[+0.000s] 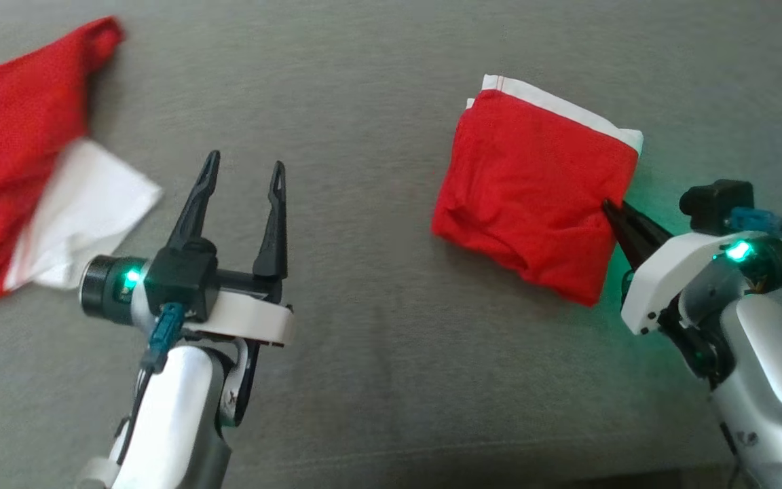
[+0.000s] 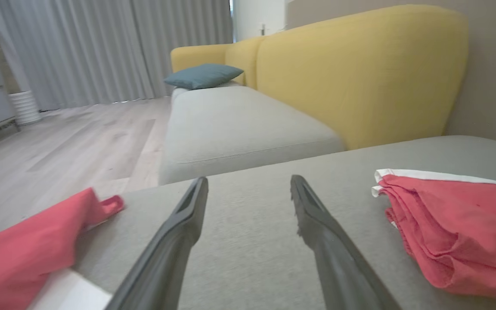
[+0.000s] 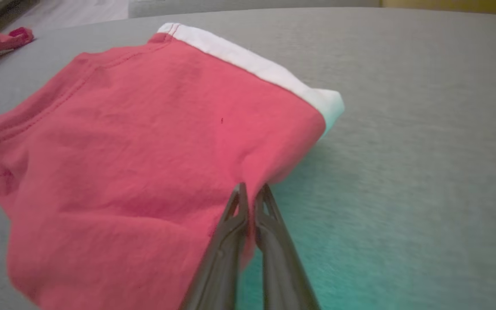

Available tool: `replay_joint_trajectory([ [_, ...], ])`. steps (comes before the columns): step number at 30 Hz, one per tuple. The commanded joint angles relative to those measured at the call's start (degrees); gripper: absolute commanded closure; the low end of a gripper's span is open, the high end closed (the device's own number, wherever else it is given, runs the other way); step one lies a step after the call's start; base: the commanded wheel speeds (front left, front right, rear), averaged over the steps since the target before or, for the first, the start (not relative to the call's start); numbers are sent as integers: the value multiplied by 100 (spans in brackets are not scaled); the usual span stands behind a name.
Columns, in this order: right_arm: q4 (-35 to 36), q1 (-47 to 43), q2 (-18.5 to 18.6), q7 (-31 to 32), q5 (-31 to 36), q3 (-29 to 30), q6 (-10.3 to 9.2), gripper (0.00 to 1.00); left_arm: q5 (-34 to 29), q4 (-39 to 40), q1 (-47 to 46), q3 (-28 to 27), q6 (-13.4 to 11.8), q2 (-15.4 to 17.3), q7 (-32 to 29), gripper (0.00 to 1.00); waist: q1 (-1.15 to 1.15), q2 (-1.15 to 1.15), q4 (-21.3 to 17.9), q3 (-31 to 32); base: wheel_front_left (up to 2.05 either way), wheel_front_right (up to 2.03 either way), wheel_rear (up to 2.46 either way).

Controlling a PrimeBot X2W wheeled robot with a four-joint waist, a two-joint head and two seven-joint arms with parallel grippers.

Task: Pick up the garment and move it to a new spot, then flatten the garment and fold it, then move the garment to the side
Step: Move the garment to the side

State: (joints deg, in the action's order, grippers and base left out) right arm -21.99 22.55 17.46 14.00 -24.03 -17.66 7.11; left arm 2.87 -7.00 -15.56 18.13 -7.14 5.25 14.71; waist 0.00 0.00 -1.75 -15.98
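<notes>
The left end effector (image 1: 246,161) has two long, slim black fingers (image 1: 194,204) with slotted tips, mounted on a black block (image 1: 180,275) above a white bracket (image 1: 255,324). On its left sits a dark cylindrical wrist section (image 1: 100,288) with a green light (image 1: 132,276). A blue connector (image 1: 165,329) with a dark cable (image 1: 138,394) runs down the glossy silver-white forearm (image 1: 174,421). The right end effector (image 1: 611,207) has the same black fingers, a white housing (image 1: 656,272), a second green light, a blue plug (image 1: 752,219) and a small black box (image 1: 713,195) on top.

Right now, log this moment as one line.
right gripper: shut on folded garment | left gripper: open, empty | second garment: crumpled, left side
</notes>
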Motion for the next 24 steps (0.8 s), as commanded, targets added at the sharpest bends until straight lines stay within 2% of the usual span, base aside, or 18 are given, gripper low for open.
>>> replay_joint_trajectory([
  [1,207,-22,122,-83,-32,-31,37,100,-58,204,-220,-160,4,109,29,0,0,0,-444,-56,0,0,0],
  [5,84,24,285,-185,-49,120,37,100,-97,167,-359,-38,76,110,29,0,0,0,-758,-196,0,0,0],
  [10,-276,257,610,-401,21,640,37,100,-183,164,-645,125,164,102,23,0,0,0,-906,-486,0,0,0],
  [17,-807,776,1250,-647,499,1336,37,100,-350,232,-1113,403,279,62,5,0,0,0,-813,-987,0,0,0],
  [24,-1035,1287,1606,-759,920,1773,37,100,-464,286,-1538,629,339,3,12,0,0,0,-654,-1473,0,0,0],
])
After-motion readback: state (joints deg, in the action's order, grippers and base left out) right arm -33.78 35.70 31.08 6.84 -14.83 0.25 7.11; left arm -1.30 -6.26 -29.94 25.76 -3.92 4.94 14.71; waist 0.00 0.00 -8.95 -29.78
